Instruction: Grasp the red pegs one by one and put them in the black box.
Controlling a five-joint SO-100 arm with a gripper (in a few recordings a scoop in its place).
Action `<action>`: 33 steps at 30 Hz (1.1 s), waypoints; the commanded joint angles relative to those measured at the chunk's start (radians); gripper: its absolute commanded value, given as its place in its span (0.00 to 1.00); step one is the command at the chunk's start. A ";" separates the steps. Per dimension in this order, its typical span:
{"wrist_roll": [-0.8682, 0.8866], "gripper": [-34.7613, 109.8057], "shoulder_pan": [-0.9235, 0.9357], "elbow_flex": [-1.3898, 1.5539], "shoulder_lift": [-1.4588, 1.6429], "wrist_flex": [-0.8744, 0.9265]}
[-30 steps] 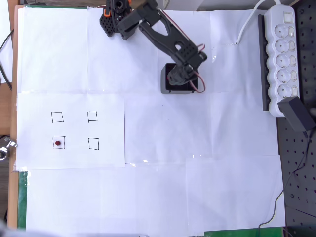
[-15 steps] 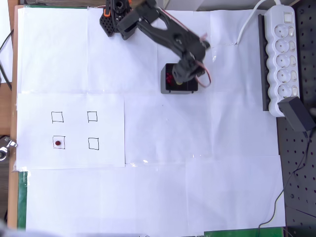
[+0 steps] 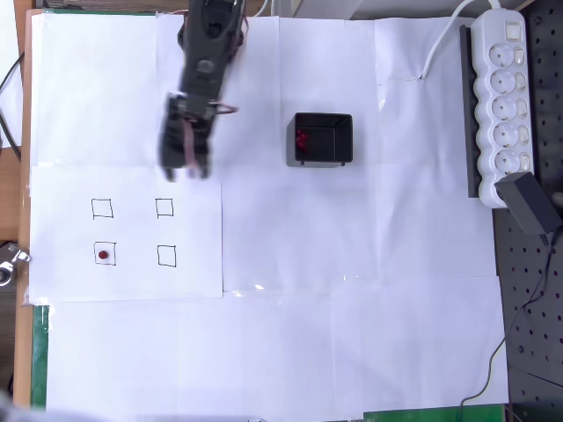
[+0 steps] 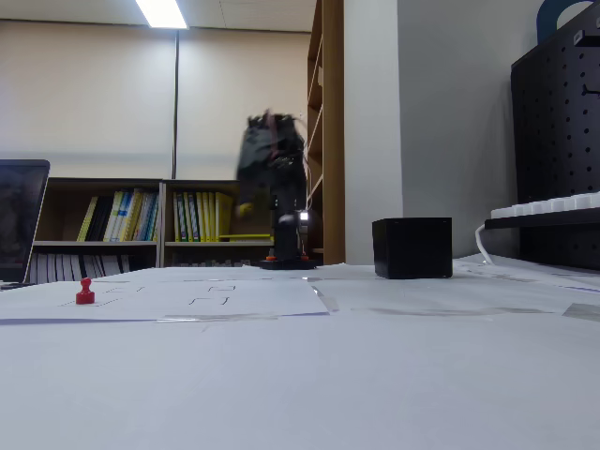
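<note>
last small dark red round peg stands in its drawn square; blurred black gripper, jaw state indeterminable, points toward it; square black plastic box holds others.

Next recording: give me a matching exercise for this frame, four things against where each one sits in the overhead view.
Things:
1. lone red peg
2. black box
3. end effector
4. power strip

Places:
A. right edge of the table
B. lower-left drawn square
C. above the sheet of squares, blurred
D. upper middle, red pegs inside

Pairs: 1-B, 2-D, 3-C, 4-A
</note>
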 commanded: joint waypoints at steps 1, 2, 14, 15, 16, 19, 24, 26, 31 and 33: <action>-0.017 0.39 0.083 -0.058 0.086 -0.391; -0.035 0.39 0.092 -0.074 0.126 -0.491; -0.272 0.39 0.123 0.144 0.657 -1.014; -0.279 0.39 0.123 0.156 0.681 -1.039; -0.290 0.40 0.123 0.169 0.707 -1.065; -0.314 0.40 0.118 0.199 0.756 -1.135; -0.348 0.40 0.117 0.262 0.824 -1.184; -0.357 0.40 0.120 0.293 0.845 -1.184; -0.357 0.40 0.132 0.373 0.907 -1.172; -0.357 0.40 0.135 0.405 0.928 -1.164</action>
